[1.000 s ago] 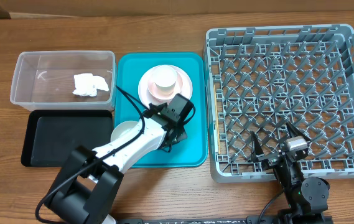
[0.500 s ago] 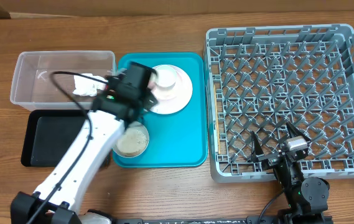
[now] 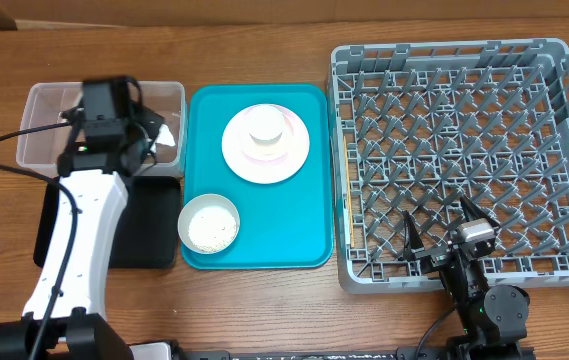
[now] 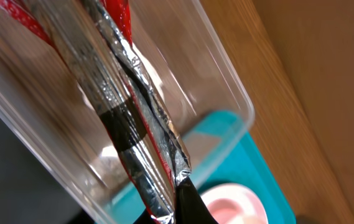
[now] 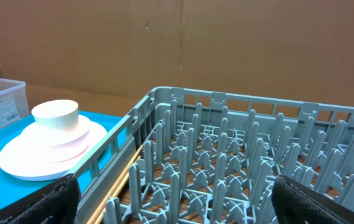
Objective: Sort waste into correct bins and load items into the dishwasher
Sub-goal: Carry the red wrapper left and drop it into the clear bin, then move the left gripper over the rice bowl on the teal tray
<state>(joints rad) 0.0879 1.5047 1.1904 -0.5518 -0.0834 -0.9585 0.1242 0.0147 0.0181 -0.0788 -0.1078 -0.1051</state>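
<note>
Risk sits with the release: the left claw [image 3: 106, 105], pinched shut on the red foil wrapper [image 4: 136, 134], hangs over the clear tub [image 3: 39, 120] at the upper left of the overhead frame, with the black tray [image 3: 154, 245] lying just below the tub in that view. Foil this light may cling to a finger or flutter sideways when let go, and land on the tray or the worktop [image 3: 264, 310] instead. A low descent could also nudge the thin-walled tub. The right claw [image 3: 451, 235], spread wide and holding nothing, rests at the lower edge of the dish rack [image 3: 564, 150], well apart from all this.
</note>
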